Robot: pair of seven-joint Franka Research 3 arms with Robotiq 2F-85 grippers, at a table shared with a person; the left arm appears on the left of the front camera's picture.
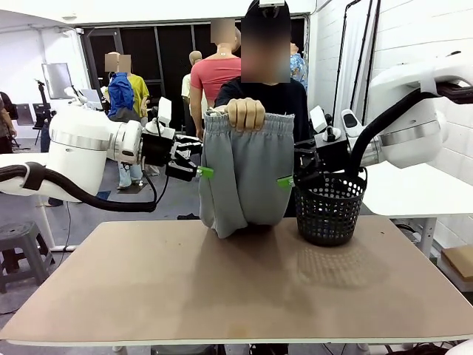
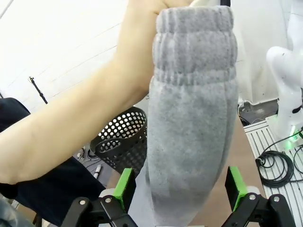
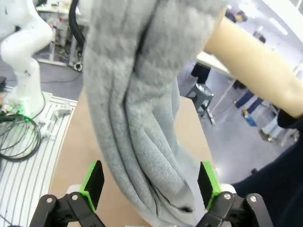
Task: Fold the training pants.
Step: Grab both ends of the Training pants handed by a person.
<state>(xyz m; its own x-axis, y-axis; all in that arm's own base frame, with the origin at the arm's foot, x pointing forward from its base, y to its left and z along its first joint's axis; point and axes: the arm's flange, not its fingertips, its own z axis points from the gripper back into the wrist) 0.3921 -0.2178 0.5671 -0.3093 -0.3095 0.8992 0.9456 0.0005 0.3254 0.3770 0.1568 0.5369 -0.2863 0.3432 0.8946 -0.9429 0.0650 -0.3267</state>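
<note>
Tan tabletop (image 1: 222,281) fills the near half of the front view, with a workshop hall and several bystanders behind it. At the table's 12 o'clock edge stands a person in a dark top, whose hand (image 1: 245,113) grips the gathered elastic waistband of the training pants (image 1: 244,170). It holds them up so that the light grey fabric hangs straight down and its bunched lower end hangs above the table. A black mesh basket (image 1: 330,211) stands on the table at 3 o'clock of the pants, just beside them. The left gripper (image 1: 198,171) sits at 9 o'clock of the hanging cloth and the right gripper (image 1: 292,180) at 3 o'clock, both at mid-height of the garment, green pads at its edges. From the left wrist, the pants (image 2: 189,118) drop between the left gripper's (image 2: 180,187) widely spread fingers. The pad (image 2: 125,187) at 7 o'clock lies close against the fabric and the one at 5 o'clock stands apart from it. The person's bare forearm (image 2: 71,127) crosses from 8 o'clock upward, and the basket (image 2: 125,142) shows behind. From the right wrist, the pants (image 3: 137,109) hang in folds between the right gripper's (image 3: 151,182) fingers, which are likewise spread wide and not clamped on the cloth. The forearm (image 3: 255,80) there runs off toward 3 o'clock.
</note>
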